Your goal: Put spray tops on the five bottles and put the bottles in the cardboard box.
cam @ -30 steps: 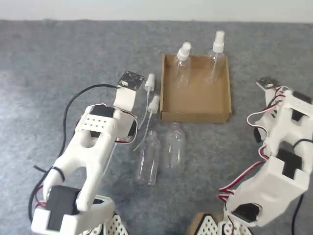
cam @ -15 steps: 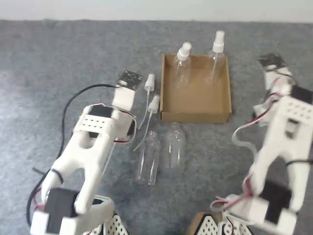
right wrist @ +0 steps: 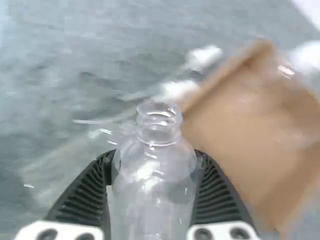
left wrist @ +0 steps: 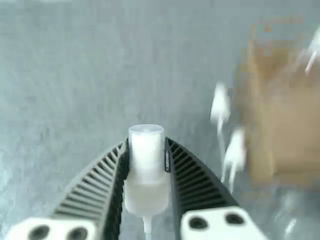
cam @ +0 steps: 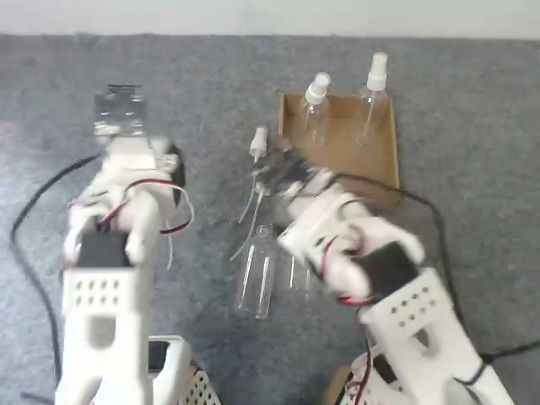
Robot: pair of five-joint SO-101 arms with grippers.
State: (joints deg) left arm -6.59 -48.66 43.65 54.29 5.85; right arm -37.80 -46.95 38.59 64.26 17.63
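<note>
The black ribbed claw grips a white plastic spray top above the grey table. Two loose white spray tops lie beside the brown cardboard box.

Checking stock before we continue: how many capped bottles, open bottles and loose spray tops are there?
Clear plastic bottles with white spray tops: 2
Open clear plastic bottles: 3
Loose white plastic spray tops: 3
Total: 8
</note>
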